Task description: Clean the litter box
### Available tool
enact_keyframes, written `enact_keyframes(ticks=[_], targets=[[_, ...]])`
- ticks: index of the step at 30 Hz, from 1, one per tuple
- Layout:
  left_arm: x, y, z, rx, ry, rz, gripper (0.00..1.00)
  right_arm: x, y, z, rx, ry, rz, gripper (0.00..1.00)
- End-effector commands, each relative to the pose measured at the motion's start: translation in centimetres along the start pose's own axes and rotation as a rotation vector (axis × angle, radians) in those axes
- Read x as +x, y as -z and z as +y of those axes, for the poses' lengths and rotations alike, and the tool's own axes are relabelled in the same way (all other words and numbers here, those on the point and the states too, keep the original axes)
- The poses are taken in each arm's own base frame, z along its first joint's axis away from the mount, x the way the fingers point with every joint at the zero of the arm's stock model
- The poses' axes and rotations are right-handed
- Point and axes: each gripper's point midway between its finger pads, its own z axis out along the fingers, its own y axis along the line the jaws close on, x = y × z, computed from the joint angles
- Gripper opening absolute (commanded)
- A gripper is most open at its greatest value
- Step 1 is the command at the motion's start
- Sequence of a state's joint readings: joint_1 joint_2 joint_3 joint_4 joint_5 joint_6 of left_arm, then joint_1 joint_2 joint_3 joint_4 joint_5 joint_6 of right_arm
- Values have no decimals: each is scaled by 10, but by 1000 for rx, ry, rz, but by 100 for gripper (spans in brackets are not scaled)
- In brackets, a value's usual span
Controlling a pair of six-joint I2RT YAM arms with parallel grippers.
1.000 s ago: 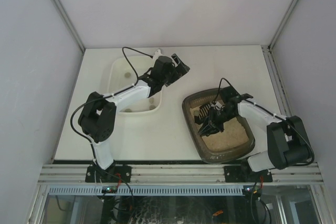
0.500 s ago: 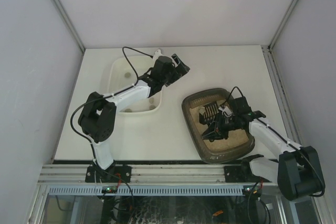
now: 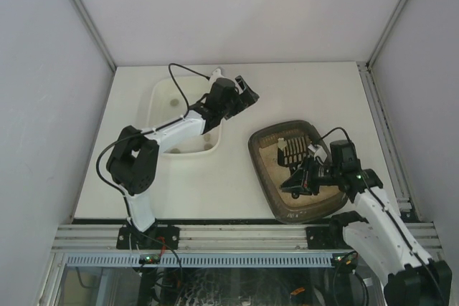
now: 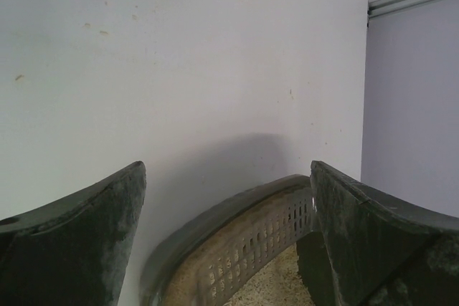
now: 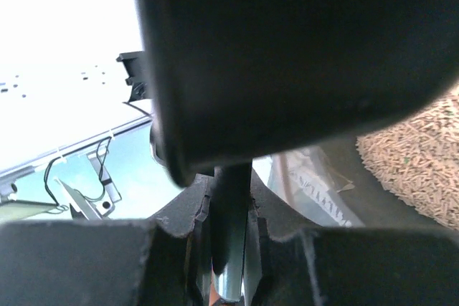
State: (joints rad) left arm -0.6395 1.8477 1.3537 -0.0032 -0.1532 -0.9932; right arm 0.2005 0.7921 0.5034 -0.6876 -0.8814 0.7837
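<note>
As the scoop (image 3: 292,150) sifts: keep it level inside the litter box (image 3: 259,171).
Right gripper (image 3: 298,180): clamps the scoop.
Left gripper (image 3: 244,91): wide apart, empty, twelve o'clock.

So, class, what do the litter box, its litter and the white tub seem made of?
The litter box: dark brown plastic, apparently, with a moulded rim. The litter: tan pressed pellets, matte. The white tub: probably glossy plastic, smooth rounded corners.
</note>
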Motion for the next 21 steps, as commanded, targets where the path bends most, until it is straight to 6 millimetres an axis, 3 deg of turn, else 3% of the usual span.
enact_keyframes(ticks=[1, 7, 10, 13, 16, 19, 21], targets=[[-14, 20, -12, 60, -76, -30, 100, 13, 13, 21, -106, 58, -29, 0], [-3, 27, -8, 108, -169, 42, 100, 30, 18, 20, -230, 157, -89, 0], [1, 33, -10, 160, -197, 99, 100, 27, 20, 18, -277, 191, -186, 0], [-2, 38, -12, 181, -255, 133, 100, 41, 9, -3, -279, 137, -125, 0], [-7, 41, -8, 171, -327, 170, 100, 41, 21, 15, -359, 193, -189, 0], [-12, 48, -12, 236, -448, 211, 100, 39, 10, -7, -302, 97, -159, 0], [-14, 54, -15, 314, -496, 239, 100, 46, 12, -4, -307, 132, -137, 0]])
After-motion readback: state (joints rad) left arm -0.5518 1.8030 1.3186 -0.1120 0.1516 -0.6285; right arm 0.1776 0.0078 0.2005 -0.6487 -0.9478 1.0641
